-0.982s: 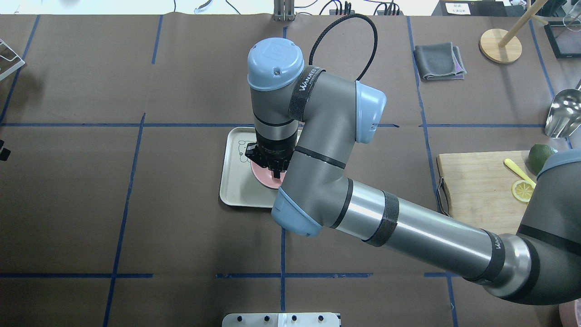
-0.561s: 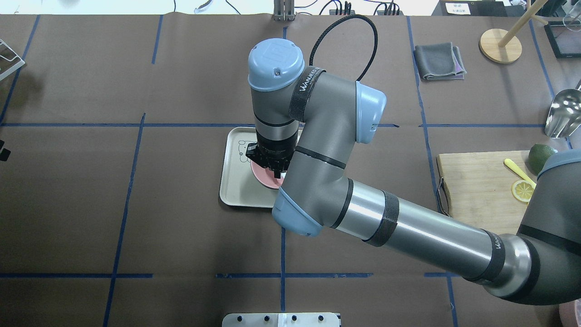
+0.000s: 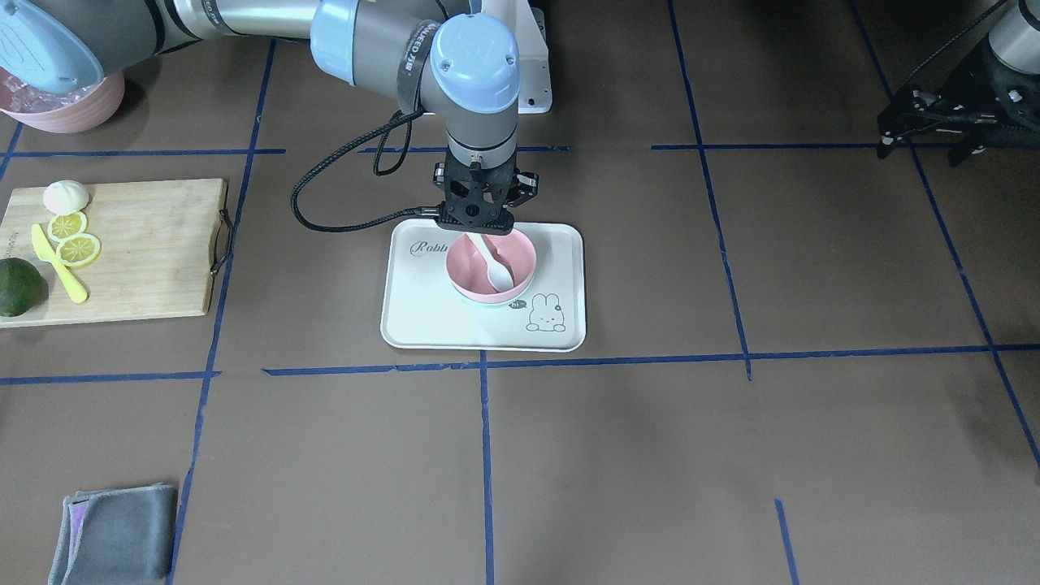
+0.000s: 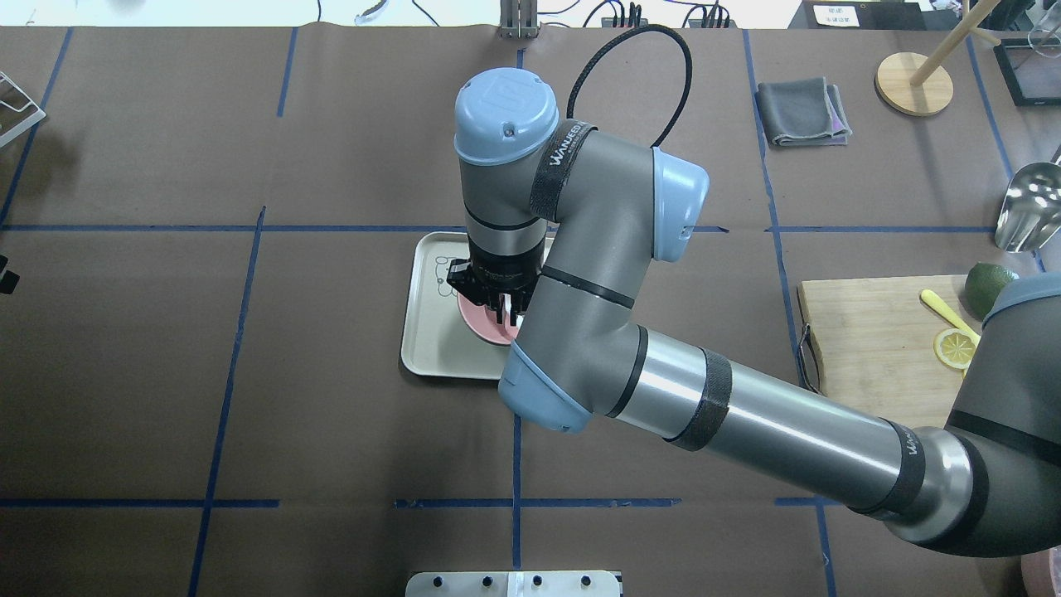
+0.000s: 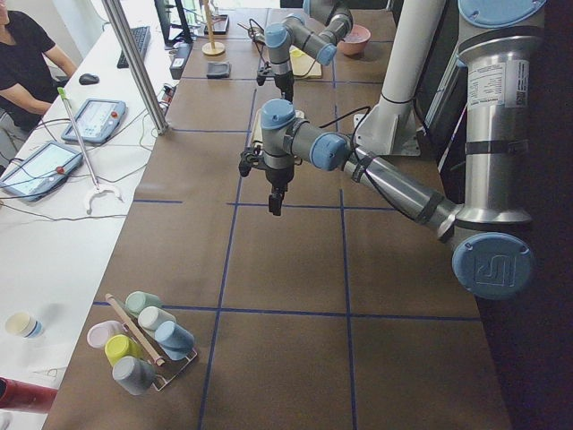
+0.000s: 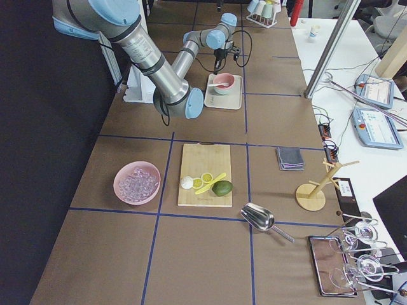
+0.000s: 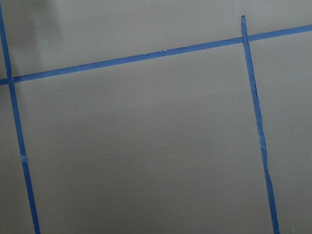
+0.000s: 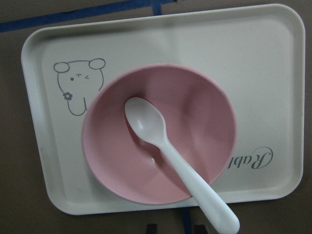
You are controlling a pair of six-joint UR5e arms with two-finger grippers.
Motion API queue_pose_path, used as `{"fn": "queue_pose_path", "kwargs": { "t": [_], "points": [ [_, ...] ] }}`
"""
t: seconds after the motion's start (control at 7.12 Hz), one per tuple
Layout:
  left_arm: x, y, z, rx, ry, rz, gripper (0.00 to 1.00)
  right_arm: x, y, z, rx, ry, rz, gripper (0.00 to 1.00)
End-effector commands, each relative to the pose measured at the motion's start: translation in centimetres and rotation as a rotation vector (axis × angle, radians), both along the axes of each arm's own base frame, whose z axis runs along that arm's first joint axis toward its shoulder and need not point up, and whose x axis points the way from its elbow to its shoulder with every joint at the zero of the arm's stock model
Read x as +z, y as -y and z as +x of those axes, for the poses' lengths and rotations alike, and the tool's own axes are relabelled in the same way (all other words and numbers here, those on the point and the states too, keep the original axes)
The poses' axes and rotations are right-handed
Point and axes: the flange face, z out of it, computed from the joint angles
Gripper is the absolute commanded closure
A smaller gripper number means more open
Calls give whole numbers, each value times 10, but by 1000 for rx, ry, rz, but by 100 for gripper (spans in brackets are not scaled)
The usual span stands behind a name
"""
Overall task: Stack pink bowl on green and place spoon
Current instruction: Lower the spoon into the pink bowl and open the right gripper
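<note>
The pink bowl [image 3: 487, 264] stands on a white rabbit tray [image 3: 569, 325] at the table's middle. A thin pale green edge [image 3: 475, 303] shows under it, the rest of the green bowl is hidden. A white spoon [image 8: 161, 141] lies in the pink bowl [image 8: 122, 161], with its handle end over the rim. My right gripper [image 3: 479, 226] hovers just above the handle, open, with its fingertips [image 8: 152, 228] apart and off the spoon. It also shows in the overhead view [image 4: 506, 315]. My left gripper [image 3: 922, 150] hangs open and empty over bare table far off.
A cutting board [image 3: 146, 244] with lemon slices, an avocado and a yellow knife lies on the robot's right. A pink bowl of ice [image 3: 69, 106], a grey cloth [image 3: 114, 528], a metal scoop [image 4: 1028, 215], a wooden stand [image 4: 912, 83] and a cup rack [image 5: 143, 340] sit near the edges.
The right gripper's fingers have parted, and the white spoon handle now shows between them. The arm has shifted very slightly. The left arm has not moved.
</note>
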Motion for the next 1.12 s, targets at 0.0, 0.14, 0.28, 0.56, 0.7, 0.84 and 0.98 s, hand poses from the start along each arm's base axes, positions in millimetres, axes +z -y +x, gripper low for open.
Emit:
{"fn": "queue_pose_path", "kwargs": {
  "t": [0.0,0.14,0.28,0.56,0.7,0.84,0.98],
  "points": [
    [2,0,1,1,2,-4,0,-6,1,9,8,14,6,1],
    [2,0,-1,-2,2,-5,0,-11,2,15,16,24,11,1],
    [2,1,-2,-5,4,-9,0,-15,9,25,32,32,18,1],
    [12,2,-1,-3,11,-30,0,-12,15,74,100,50,70,1],
    [19,4,-1,4,18,-36,0,6,16,106,121,57,93,1],
    [38,13,-18,15,28,-27,0,31,10,152,104,74,165,1],
    [58,21,-35,40,41,-6,0,63,12,210,76,74,257,1]
  ]
}}
